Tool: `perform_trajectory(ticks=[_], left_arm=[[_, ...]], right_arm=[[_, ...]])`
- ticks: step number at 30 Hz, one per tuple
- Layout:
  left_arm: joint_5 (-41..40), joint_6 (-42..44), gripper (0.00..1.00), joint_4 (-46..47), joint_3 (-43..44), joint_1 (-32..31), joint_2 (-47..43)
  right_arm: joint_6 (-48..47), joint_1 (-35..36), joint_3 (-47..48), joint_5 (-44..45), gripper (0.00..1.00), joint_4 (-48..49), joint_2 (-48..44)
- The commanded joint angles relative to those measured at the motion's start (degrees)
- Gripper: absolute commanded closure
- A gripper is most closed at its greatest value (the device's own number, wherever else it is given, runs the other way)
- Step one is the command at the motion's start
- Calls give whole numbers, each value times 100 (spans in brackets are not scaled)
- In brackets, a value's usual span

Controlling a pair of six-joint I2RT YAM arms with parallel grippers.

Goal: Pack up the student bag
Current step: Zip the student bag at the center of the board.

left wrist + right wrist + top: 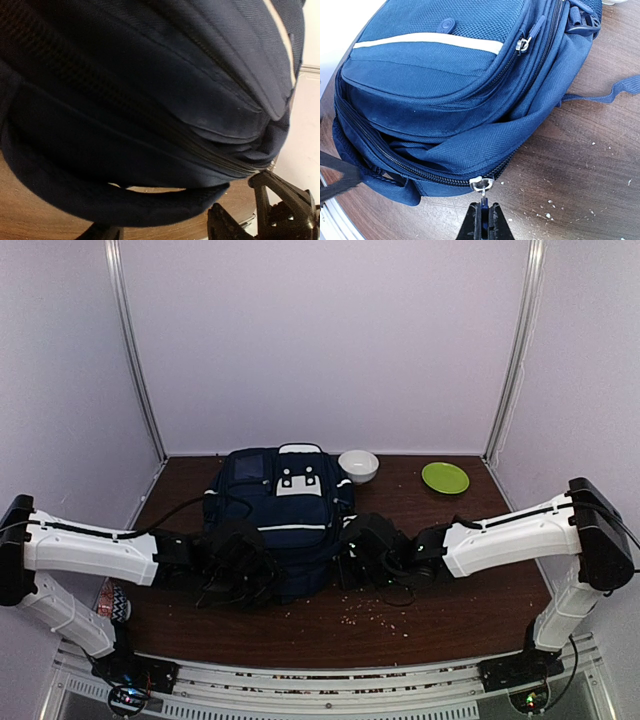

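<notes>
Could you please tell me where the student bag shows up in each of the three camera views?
Top external: student bag at the centre of the table.
Left wrist: student bag fills nearly the whole frame.
Right wrist: student bag upper left; right gripper shut on its zipper pull.
Shared landmark: the white stripe trim, seen in all three.

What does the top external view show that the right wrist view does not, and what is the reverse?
Only the top external view shows the green plate. Only the right wrist view shows that the right gripper is shut on the zipper pull. Both show the navy student bag, the brown table and pale crumbs.
</notes>
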Motion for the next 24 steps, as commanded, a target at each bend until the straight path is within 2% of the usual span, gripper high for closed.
perform_trajectory(ticks=[1,7,10,11,19,24], left_arm=[[201,212,2,294,46,186,330],[254,391,3,298,100,306,531],[245,454,8,421,-34,420,525],[228,501,14,470,-72,458,514],[291,734,100,940,-494,629,457],[160,881,100,856,-798,663,68]], right_arm=[[38,40,124,-17,100,65,33],[17,89,127,-67,100,63,11],[-19,131,134,-89,100,64,-17],[-40,146,135,-94,100,64,-28],[-126,222,91,-56,100,-124,-193],[-107,229,-37,137,100,-261,-365]])
